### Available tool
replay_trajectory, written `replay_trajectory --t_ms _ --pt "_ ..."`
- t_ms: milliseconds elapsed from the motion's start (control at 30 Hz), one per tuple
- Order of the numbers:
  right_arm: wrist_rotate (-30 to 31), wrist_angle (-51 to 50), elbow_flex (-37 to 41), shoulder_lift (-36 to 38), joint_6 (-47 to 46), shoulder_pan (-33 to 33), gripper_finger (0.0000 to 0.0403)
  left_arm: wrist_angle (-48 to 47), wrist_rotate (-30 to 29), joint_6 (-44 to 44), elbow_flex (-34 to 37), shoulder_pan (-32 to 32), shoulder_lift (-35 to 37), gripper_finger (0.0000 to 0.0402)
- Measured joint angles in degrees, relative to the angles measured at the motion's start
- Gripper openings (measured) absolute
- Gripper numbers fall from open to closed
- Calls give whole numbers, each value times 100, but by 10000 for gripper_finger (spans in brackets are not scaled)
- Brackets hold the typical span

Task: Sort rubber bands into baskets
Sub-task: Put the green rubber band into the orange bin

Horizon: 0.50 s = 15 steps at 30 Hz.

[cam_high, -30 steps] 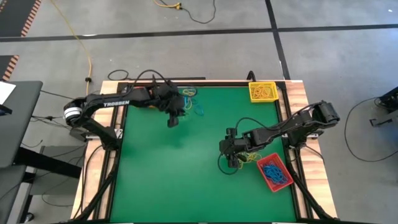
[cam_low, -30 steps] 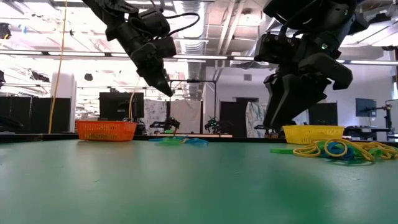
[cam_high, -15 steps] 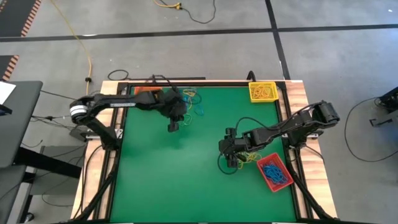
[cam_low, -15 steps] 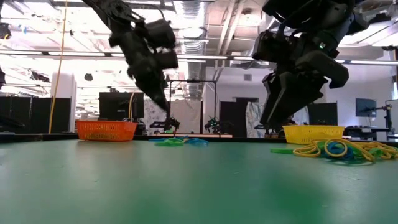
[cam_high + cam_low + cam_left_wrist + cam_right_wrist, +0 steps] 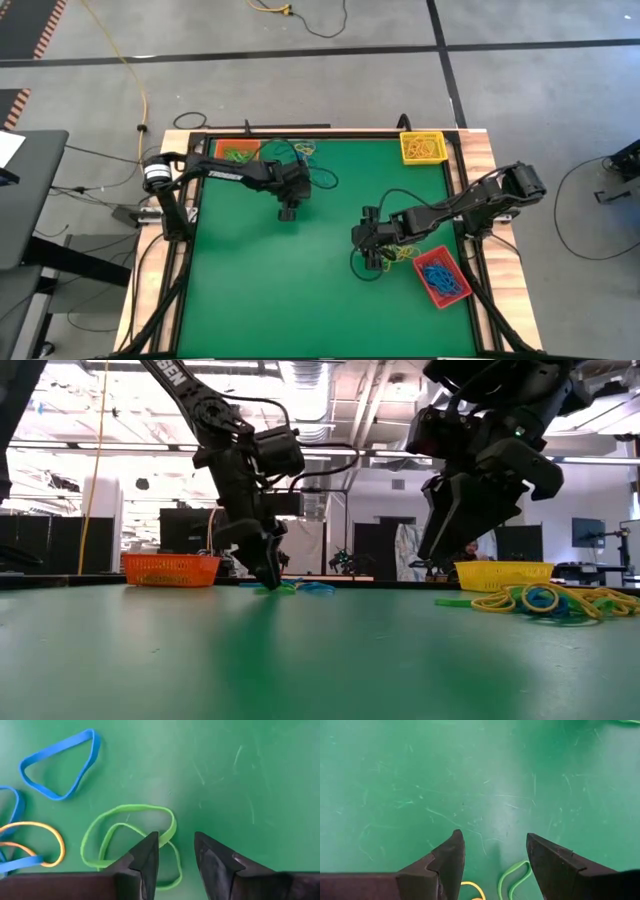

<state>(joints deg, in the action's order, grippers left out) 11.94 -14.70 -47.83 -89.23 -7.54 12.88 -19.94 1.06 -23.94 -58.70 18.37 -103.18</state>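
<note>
A loose heap of green, blue and yellow rubber bands [image 5: 308, 165] lies at the table's far left, beside the orange basket [image 5: 237, 152]. My left gripper [image 5: 175, 842] is open and low over the mat at the heap's near side [image 5: 288, 211]. Its fingertips stand on either side of one strand of a green rubber band [image 5: 127, 808], which lies flat. My right gripper [image 5: 495, 845] hangs open over bare mat [image 5: 370, 254], next to a second heap of bands [image 5: 402, 255]. The red basket [image 5: 441, 277] holds blue bands and the yellow basket [image 5: 422, 147] holds yellow ones. My left gripper comes steeply from above, and one fingertip [image 5: 150, 842] overlaps the green band's edge [image 5: 171, 827]. I cannot tell whether it touches the band or the mat. The band lies slack on the table.
A blue band [image 5: 57, 748] and a yellow band [image 5: 30, 825] lie close to the green one. Wooden rails frame the green mat [image 5: 300, 290], whose near left part is bare. In the low view the right-hand heap [image 5: 540, 600] lies in front of the yellow basket [image 5: 503, 573].
My left gripper has come down from well above the table to just over the mat, moving toward the near edge and a little to the right. The arm no longer covers the orange basket. My right gripper has kept still.
</note>
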Motion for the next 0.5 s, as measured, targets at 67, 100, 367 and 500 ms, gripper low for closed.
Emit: replay_trajectory --t_ms 67,100,367,500 --pt "0 22 0 0 29 -17 239 57 -2 -39 -2 0 5 113" --pt "0 30 0 0 35 -29 239 52 -1 -46 -2 0 5 113" --pt "2 39 0 0 50 -68 239 46 14 -81 -2 2 3 112" --pt "1 39 0 0 49 -68 239 86 -53 -195 -2 2 3 112"
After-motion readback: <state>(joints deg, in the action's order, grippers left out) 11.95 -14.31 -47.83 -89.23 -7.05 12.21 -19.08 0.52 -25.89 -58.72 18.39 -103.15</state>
